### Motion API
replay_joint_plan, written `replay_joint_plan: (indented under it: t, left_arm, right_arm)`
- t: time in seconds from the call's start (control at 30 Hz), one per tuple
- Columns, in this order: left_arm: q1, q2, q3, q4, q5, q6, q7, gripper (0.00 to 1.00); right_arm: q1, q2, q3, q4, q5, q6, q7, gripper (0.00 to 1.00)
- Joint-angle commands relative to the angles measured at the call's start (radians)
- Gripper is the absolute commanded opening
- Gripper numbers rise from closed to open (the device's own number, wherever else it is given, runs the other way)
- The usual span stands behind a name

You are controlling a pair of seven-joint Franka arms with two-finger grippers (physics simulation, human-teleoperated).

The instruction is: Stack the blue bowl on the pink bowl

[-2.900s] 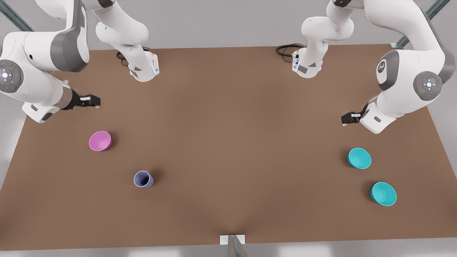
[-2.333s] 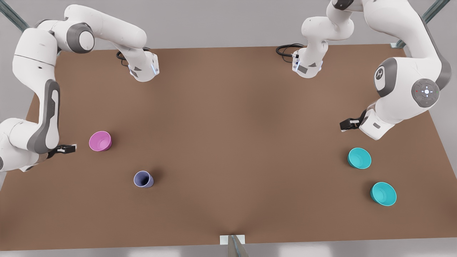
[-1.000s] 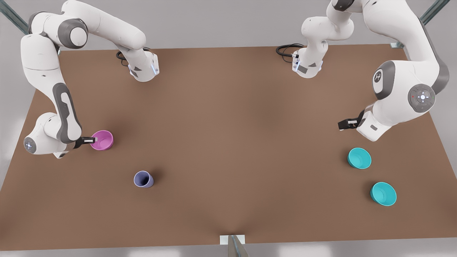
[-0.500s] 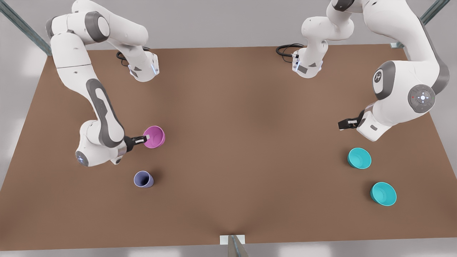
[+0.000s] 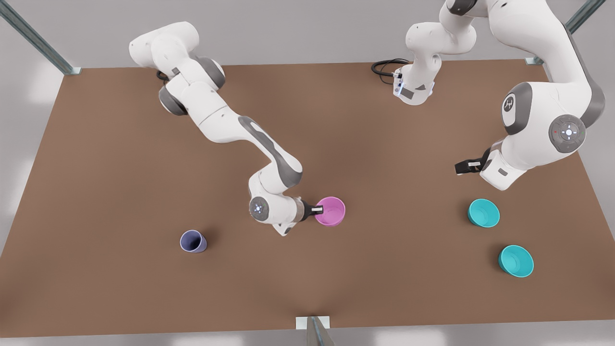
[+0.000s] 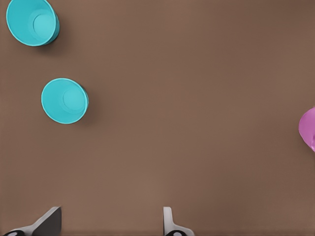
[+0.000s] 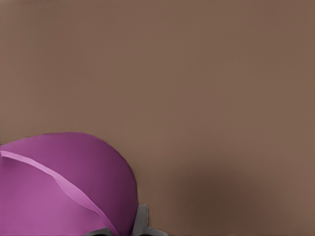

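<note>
Brown table (image 5: 144,158) carries all things in the front view. The right gripper (image 5: 318,209) is clamped on the rim of the pink bowl (image 5: 331,211), near the table's middle. The left gripper (image 5: 465,166) hovers on the front view's right, near the blue bowl (image 5: 484,213); a second teal bowl (image 5: 516,261) and a lavender cup (image 5: 193,240) stand apart.

Left wrist view: fingers (image 6: 167,221) are spread wide over bare table, both teal bowls (image 6: 64,100) farther off.

Right wrist view: the pink bowl (image 7: 59,187) is pinched at its rim.
</note>
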Motion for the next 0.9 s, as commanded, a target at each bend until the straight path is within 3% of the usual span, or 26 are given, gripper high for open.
replay_joint_plan:
  t: [0.0, 0.27, 0.3, 0.33, 0.37, 0.5, 0.6, 0.73, 0.8, 0.87]
  left_arm:
    - [0.002, -0.001, 0.0, 0.0, 0.001, -0.008, -0.001, 1.0]
    - [0.0, 0.001, 0.0, 0.003, 0.001, -0.015, -0.001, 1.0]
    - [0.0, 0.001, 0.0, 0.005, 0.001, -0.023, -0.002, 1.0]
    - [-0.001, -0.001, 0.0, 0.005, 0.001, -0.023, -0.002, 1.0]
    - [0.0, -0.002, 0.0, 0.007, 0.001, -0.023, -0.002, 1.0]
    - [0.007, 0.001, 0.002, 0.007, 0.001, -0.023, -0.001, 1.0]
    - [0.008, 0.002, 0.002, 0.007, 0.001, -0.023, -0.001, 1.0]
    - [0.013, 0.025, 0.119, 0.007, -0.007, -0.017, 0.11, 1.0]
    - [0.068, 0.103, 0.265, 0.007, -0.149, 0.063, 0.28, 1.0]
    - [0.183, 0.202, 0.284, -0.012, -0.211, 0.193, 0.501, 1.0]
  right_arm:
    - [0.024, 0.033, 0.0, 0.008, -0.012, 0.196, 0.544, 0.21]
    - [0.045, 0.077, 0.011, 0.002, -0.006, 0.258, 0.536, 0.21]
    - [0.045, 0.084, 0.011, 0.005, -0.006, 0.261, 0.527, 0.37]
    - [0.045, 0.084, 0.011, 0.0, -0.006, 0.274, 0.516, 0.91]
    - [0.045, 0.084, 0.011, -0.001, -0.006, 0.276, 0.501, 1.0]
    - [0.044, 0.07, 0.011, 0.005, -0.006, 0.276, 0.461, 1.0]
    - [-0.011, -0.059, 0.01, -0.065, -0.004, 0.224, 0.468, 1.0]
    - [-0.258, -0.262, 0.008, -0.156, -0.02, -0.391, 0.375, 1.0]
    - [-0.402, -0.308, 0.003, -0.148, -0.147, -0.696, 0.196, 1.0]
    - [-0.603, -0.338, 0.003, -0.034, -0.288, -1.021, -0.132, 1.0]
